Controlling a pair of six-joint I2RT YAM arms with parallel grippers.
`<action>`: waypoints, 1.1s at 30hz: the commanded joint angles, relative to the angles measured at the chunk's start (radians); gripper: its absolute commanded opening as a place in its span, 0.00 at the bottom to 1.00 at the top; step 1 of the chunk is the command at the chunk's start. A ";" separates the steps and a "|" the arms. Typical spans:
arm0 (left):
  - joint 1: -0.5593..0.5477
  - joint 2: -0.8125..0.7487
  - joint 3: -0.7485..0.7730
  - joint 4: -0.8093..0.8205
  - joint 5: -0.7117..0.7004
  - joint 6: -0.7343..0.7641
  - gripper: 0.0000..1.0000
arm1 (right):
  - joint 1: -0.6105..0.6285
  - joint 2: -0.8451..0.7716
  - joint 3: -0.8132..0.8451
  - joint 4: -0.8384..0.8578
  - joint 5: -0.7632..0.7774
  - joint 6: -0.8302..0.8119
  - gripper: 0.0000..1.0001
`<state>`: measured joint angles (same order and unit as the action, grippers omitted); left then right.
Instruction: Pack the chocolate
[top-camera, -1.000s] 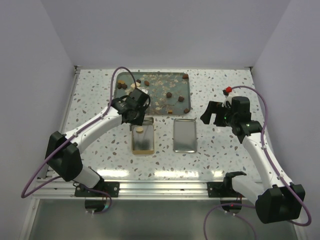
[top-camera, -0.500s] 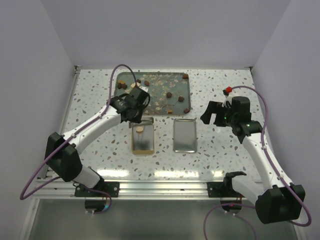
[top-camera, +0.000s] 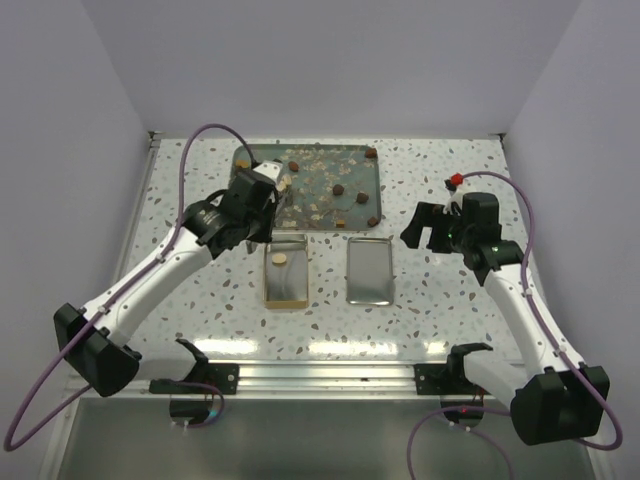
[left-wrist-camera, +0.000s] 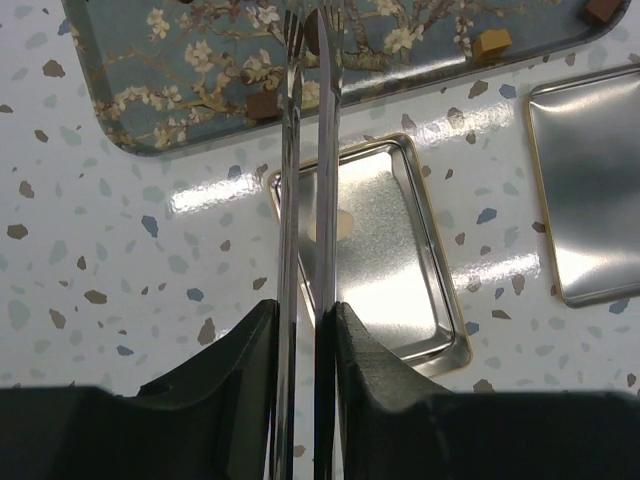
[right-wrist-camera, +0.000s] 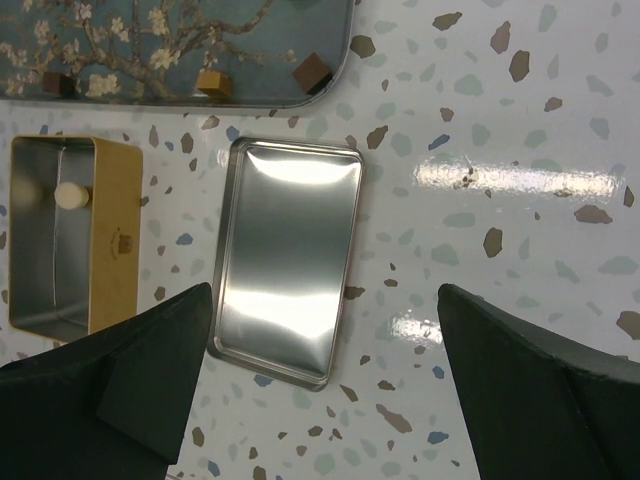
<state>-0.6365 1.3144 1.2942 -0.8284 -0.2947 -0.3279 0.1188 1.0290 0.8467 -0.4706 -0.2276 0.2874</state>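
Chocolate (top-camera: 338, 189): likely light, brittle, slippery; pinch across sides. Left gripper (left-wrist-camera: 303, 320) jaws clamp tweezers (left-wrist-camera: 305, 150); right gripper (right-wrist-camera: 325, 300) jaws wide.

**Worktop** (right-wrist-camera: 480, 100): glossy, speckled terrazzo-look surface that mirrors the lamps.
**Tray** (left-wrist-camera: 150, 90): smooth, semi-gloss, with a printed blossom pattern.
**Tin** (right-wrist-camera: 115, 270): satin gold outside, bright bare metal inside.
**Lid** (right-wrist-camera: 285, 270): polished silvery metal, mirror-like.
**Tweezers** (left-wrist-camera: 289, 200): thin polished steel.
**Left fingers** (left-wrist-camera: 240, 400) and **right fingers** (right-wrist-camera: 120, 390): matt black plastic.
**Chocolate** (right-wrist-camera: 312, 70): matt, brown or cream.
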 joint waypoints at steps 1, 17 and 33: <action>-0.006 -0.082 -0.021 0.008 0.041 0.016 0.29 | 0.004 0.022 0.048 0.026 -0.001 -0.010 0.98; -0.020 -0.254 -0.062 -0.152 0.199 0.046 0.28 | 0.004 0.063 0.101 0.024 0.020 -0.028 0.98; -0.020 -0.294 -0.151 -0.202 0.247 0.056 0.29 | 0.004 0.074 0.103 0.021 0.016 -0.021 0.98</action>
<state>-0.6514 1.0302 1.1496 -1.0183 -0.0593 -0.2943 0.1188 1.1049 0.9108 -0.4667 -0.2218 0.2760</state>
